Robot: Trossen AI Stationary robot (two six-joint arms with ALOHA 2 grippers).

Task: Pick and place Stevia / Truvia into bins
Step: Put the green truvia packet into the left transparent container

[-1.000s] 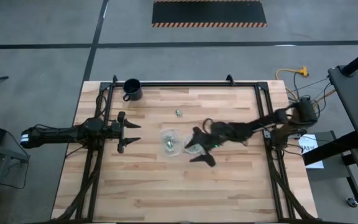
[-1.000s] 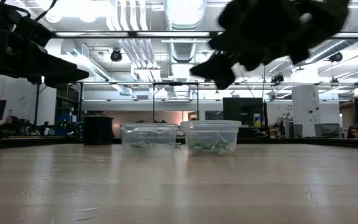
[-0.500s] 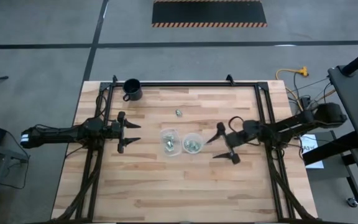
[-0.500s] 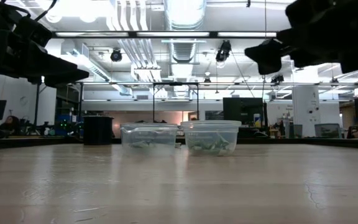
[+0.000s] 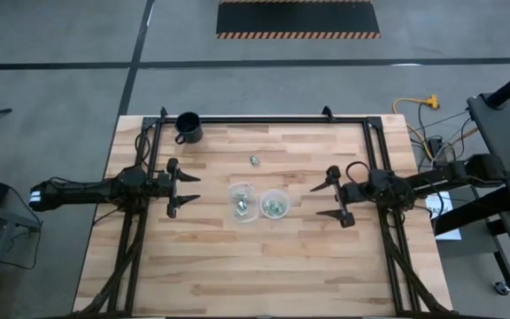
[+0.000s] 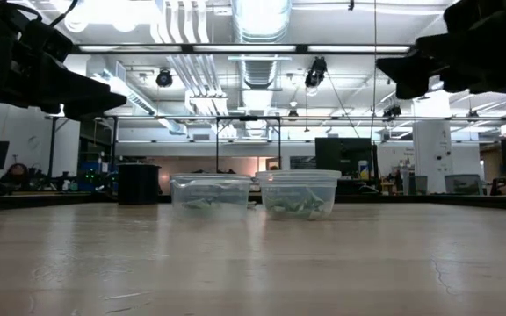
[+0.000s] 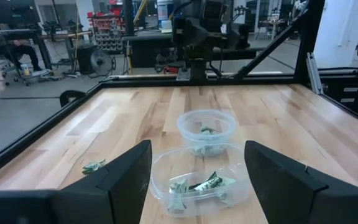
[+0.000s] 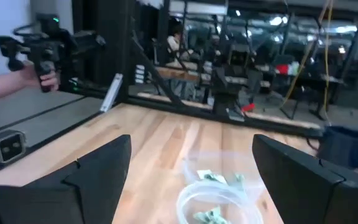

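Two clear bins, the left bin (image 5: 243,200) and the right bin (image 5: 274,204), stand side by side at the middle of the wooden table (image 5: 237,275), each with green and white Stevia packets inside, and one loose packet (image 5: 254,160) lies on the wood farther back. The left gripper (image 5: 187,189) hovers left of the bins with its fingers spread wide and empty. The right gripper (image 5: 330,200) hangs to their right, also wide open and holding nothing; a black mug (image 5: 188,128) sits at the far left corner.
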